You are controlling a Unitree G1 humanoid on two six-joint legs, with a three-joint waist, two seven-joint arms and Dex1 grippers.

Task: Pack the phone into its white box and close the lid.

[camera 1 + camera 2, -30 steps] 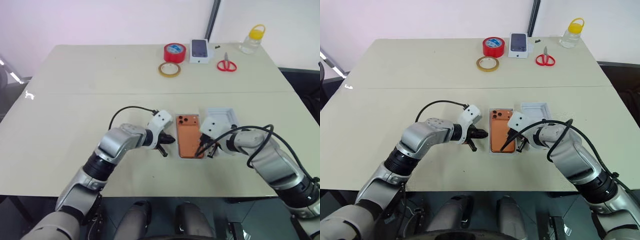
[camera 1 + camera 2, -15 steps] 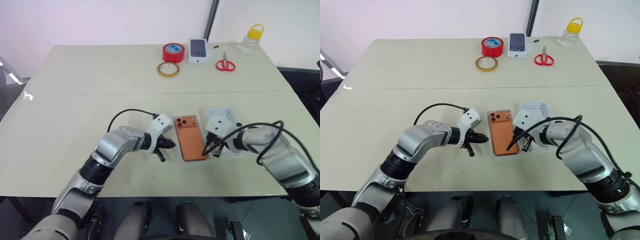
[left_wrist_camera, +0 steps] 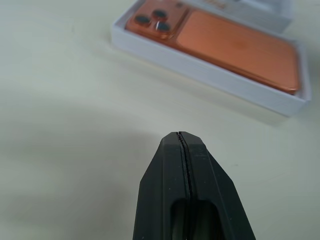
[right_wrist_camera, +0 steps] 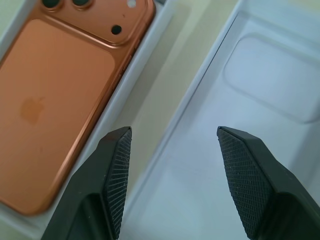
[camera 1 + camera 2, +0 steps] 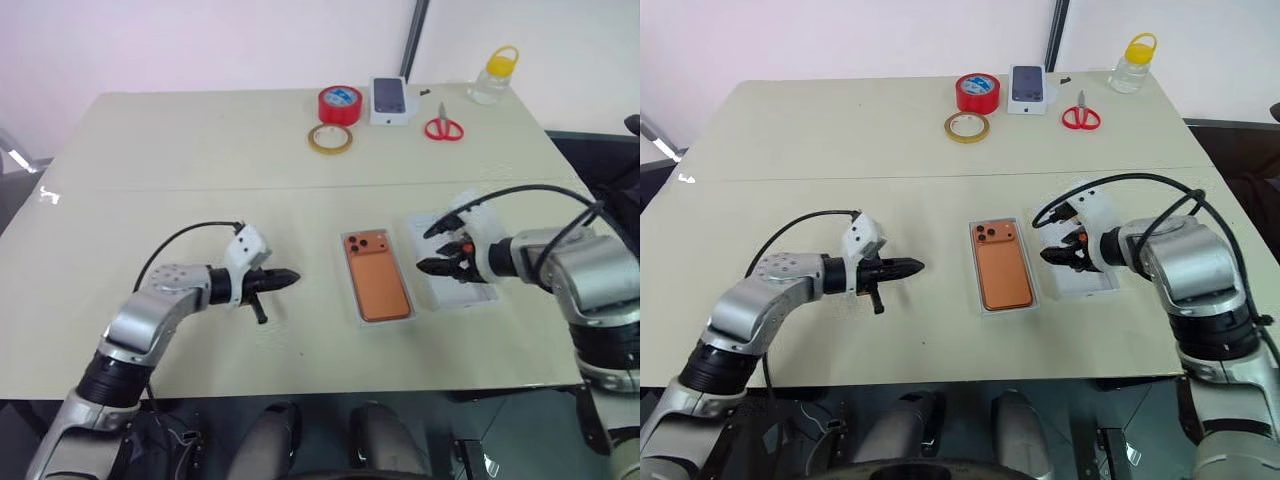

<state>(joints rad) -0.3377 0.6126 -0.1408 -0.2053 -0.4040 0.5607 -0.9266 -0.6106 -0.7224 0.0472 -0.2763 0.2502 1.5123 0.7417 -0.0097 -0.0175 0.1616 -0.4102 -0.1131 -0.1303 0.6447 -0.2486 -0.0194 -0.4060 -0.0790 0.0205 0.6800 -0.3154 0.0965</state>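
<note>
Orange phone (image 5: 1003, 268), lenses far end, lies back-up in the white box (image 5: 980, 303) mid-counter. Left end effector (image 5: 915, 266) pressed together, now farther left; right end effector (image 5: 1052, 243) has spread apart over the lid (image 5: 1095, 288)

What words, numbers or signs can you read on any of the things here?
No words or numbers can be read.
Orange smartphone in the shallow white box: a faint apple-shaped logo on its back, no letters.
Red tape roll: a blue and white label on top, too small to read.
Small white box with a phone picture: any print is too small to read.
Clear bottle with a yellow cap: no label legible.
</note>
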